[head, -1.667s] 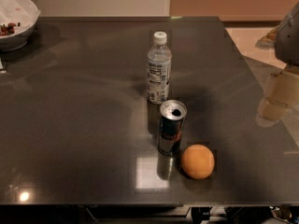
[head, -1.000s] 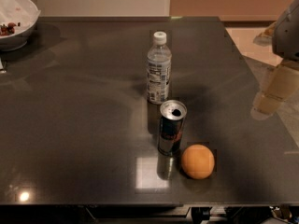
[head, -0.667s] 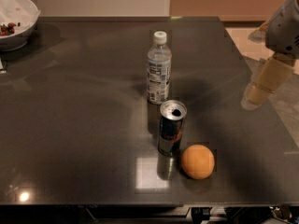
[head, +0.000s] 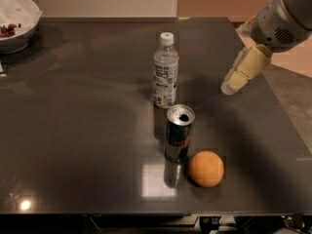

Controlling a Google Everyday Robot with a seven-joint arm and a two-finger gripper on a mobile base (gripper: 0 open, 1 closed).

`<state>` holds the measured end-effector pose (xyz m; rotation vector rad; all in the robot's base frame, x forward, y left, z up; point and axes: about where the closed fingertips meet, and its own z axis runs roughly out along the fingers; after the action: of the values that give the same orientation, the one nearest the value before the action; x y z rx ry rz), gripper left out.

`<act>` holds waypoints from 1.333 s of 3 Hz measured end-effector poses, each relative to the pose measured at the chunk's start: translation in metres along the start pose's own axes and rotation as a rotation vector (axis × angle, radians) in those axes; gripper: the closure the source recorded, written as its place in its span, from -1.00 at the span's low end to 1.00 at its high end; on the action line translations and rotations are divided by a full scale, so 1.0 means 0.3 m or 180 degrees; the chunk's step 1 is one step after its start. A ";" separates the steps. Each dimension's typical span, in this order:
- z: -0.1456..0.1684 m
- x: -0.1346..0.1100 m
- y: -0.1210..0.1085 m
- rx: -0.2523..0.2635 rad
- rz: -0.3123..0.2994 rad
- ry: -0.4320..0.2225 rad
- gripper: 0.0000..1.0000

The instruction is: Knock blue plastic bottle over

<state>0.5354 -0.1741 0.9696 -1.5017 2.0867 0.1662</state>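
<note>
The blue plastic bottle (head: 165,71) stands upright near the middle of the dark table (head: 78,130). It is clear and bluish, with a white cap and a pale label. My gripper (head: 233,84) hangs above the table to the right of the bottle, about a bottle's height away from it, with its cream-coloured fingers pointing down and to the left. It holds nothing and touches nothing.
A silver drink can (head: 178,133) stands just in front of the bottle. An orange (head: 206,168) lies to the right of the can. A white bowl (head: 14,21) with food sits at the table's far left corner. The table's right edge lies under the arm.
The gripper has moved left, from beyond the table's right edge to over the table, closer to the bottle. The bottle, can and orange have not moved.
</note>
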 end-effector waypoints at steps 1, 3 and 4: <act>0.081 -0.099 -0.024 -0.0077 -0.0040 -0.0291 -1.00; 0.216 -0.230 0.000 -0.0331 -0.0091 -0.0661 -1.00; 0.275 -0.293 0.038 -0.0491 -0.0151 -0.0800 -1.00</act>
<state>0.5744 -0.0628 0.9423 -1.5305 1.8717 0.4823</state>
